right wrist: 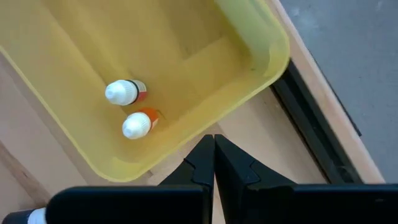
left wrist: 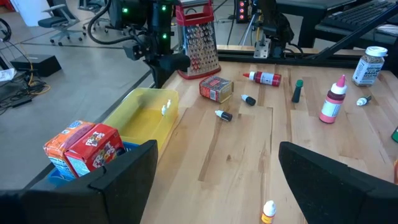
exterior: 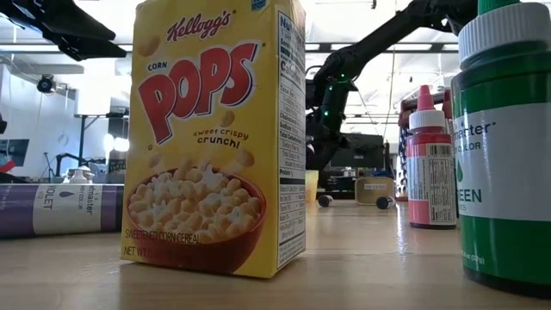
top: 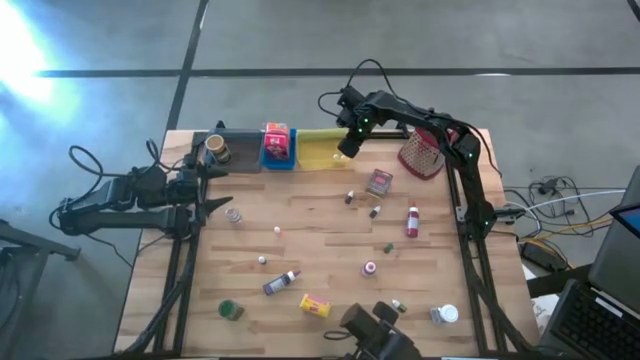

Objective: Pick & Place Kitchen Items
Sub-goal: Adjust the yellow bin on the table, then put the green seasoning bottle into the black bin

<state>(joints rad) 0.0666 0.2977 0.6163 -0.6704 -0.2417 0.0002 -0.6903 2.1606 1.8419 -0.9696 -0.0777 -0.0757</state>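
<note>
Yellow tray (top: 318, 150): right pincer (top: 348, 146) pressed together, empty, above it; nearest loose bottle (top: 350, 196) lies just bench-inward; left pincer (top: 215, 190) spread, farther.

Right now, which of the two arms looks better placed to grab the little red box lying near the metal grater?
The right, probably. The right gripper hangs shut over the yellow tray, close to the red box beside the grater. The left gripper is open, but sits at the table's opposite edge, much farther away.

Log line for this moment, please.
right gripper: jaws shut, empty, over yellow tray | tray: two white-capped bottles | left gripper: jaws open, waiting at table's left
</note>
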